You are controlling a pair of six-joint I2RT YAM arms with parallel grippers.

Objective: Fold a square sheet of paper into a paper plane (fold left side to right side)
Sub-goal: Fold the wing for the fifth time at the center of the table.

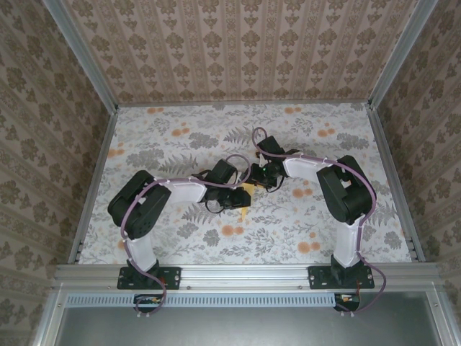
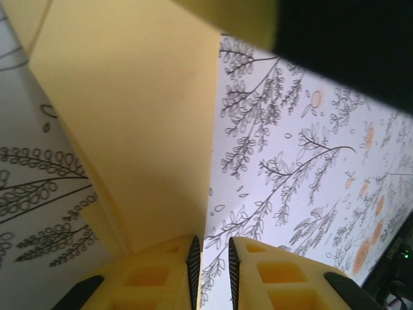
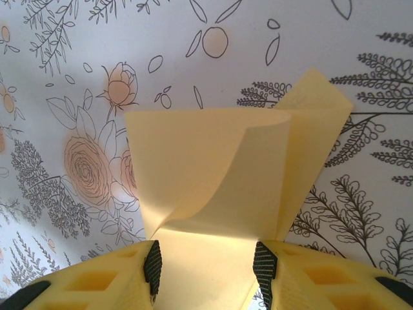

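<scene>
As it curls, paper (image 3: 206, 161) sits within the right tool (image 3: 206, 261).

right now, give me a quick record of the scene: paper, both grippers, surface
paper: yellow sheet, partly folded, one flap curling up
position: mid-table, between both grippers
left gripper: narrowly open, sheet alongside one finger
right gripper: open, sheet between its fingers
surface: floral cloth
</scene>
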